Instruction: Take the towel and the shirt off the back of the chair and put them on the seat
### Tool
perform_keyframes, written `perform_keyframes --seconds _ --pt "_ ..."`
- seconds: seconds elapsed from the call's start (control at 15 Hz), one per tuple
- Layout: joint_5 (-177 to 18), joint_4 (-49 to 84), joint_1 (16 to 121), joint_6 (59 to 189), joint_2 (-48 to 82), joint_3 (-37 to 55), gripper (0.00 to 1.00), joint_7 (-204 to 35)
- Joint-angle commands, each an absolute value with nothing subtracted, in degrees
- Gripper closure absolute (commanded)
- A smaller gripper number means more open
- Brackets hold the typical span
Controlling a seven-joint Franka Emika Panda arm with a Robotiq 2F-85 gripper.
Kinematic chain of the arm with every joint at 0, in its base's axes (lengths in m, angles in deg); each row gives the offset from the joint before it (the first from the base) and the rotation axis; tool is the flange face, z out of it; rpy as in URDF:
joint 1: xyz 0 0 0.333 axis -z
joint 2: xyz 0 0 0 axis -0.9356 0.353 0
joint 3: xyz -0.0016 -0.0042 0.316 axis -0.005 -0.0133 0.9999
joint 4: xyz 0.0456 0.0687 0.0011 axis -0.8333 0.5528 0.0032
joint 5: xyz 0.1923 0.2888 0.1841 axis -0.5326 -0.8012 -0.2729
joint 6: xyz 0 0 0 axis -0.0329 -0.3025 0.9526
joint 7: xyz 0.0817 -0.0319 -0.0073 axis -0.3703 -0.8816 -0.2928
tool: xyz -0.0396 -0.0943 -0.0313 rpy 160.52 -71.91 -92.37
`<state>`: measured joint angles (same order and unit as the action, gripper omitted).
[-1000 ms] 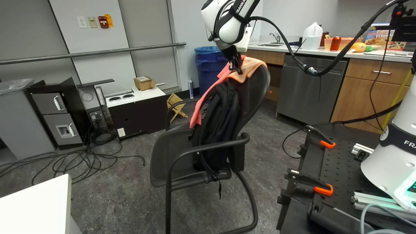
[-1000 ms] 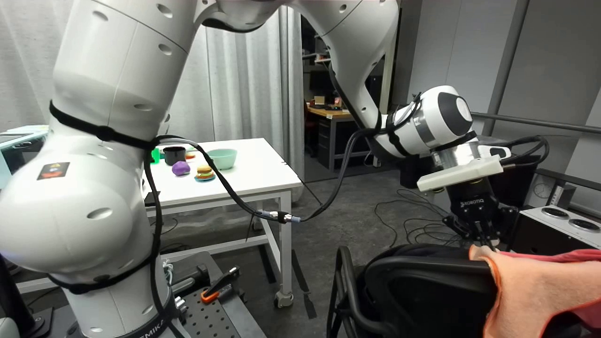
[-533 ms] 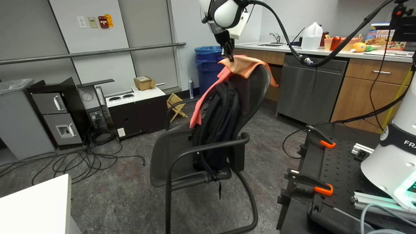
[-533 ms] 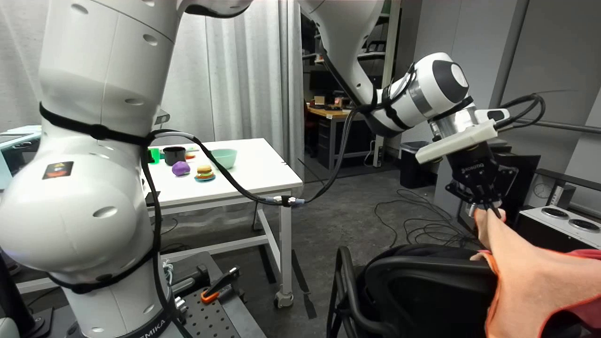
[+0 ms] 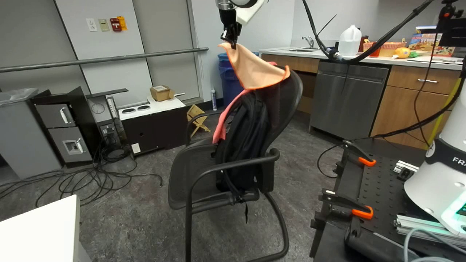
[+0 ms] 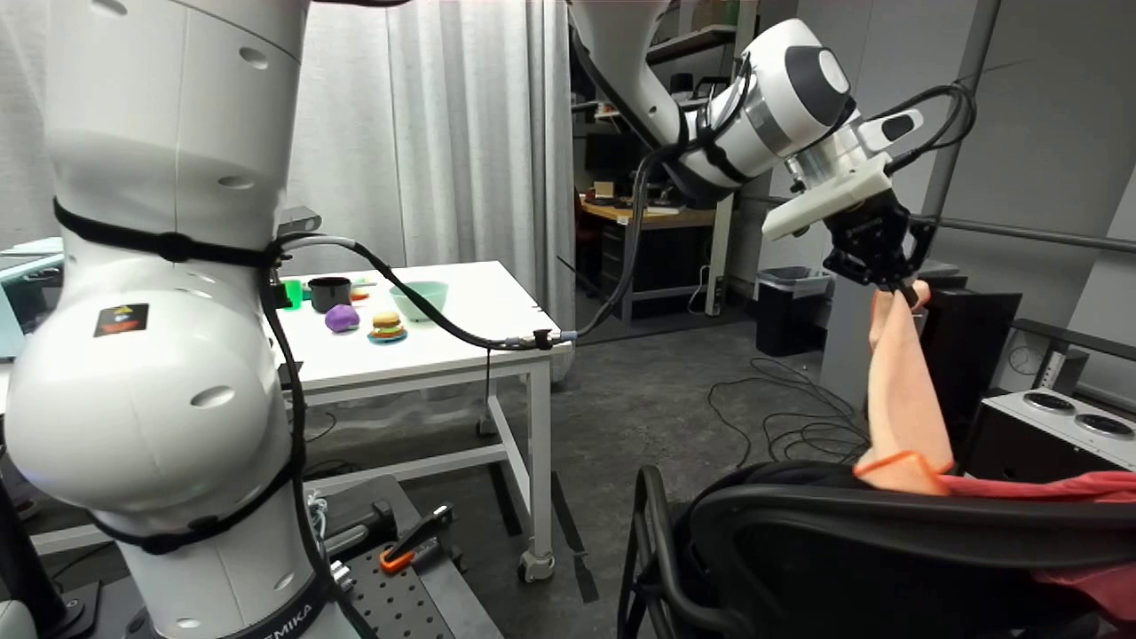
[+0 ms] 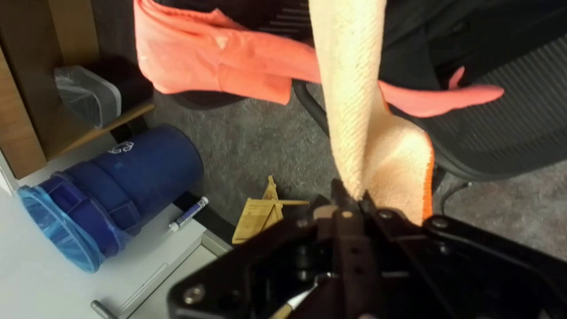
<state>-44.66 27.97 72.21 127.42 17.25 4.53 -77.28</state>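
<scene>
Tool (image 7: 353, 195), gripping the peach towel (image 5: 255, 69), has just raised it mostly off the backrest (image 5: 283, 102); the seat (image 5: 198, 160) probably comes next

In an exterior view: raised, mid-range, aimed down past the corner of a white desk (image 5: 38, 227), chair (image 5: 240, 164) roughly side-on. In an exterior view: close beside robot arm (image 6: 151, 373), facing near edge of a white desk (image 6: 470, 306), chair back (image 6: 887, 525) from behind. Both share robot arm and chair. Wrist view: tight, down past gripper (image 7: 353, 193), rolled sideways.
</scene>
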Motion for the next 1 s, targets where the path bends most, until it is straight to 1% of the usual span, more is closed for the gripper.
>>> perform_keyframes --seconds 0.0,0.27,0.6,0.67,0.73,0.8,0.87,0.93 --pt "-45.3 27.2 70.7 133.0 16.1 4.7 1.0 -71.3" --pt "-43.8 26.7 68.5 138.6 16.6 4.1 1.0 -64.1" --pt "-41.7 25.5 66.5 141.3 19.5 2.9 1.0 -58.1" --pt "-41.3 25.4 66.2 140.5 20.2 2.6 0.73 -57.4" --pt "-41.2 25.4 66.2 140.2 20.8 2.3 0.71 -57.2" --pt "-41.0 25.5 66.1 140.0 21.5 1.9 0.65 -56.9" --pt "-41.2 25.9 66.3 139.8 22.0 1.6 0.56 -57.4" --pt "-41.3 26.3 66.5 139.8 22.5 1.2 0.49 -57.9"
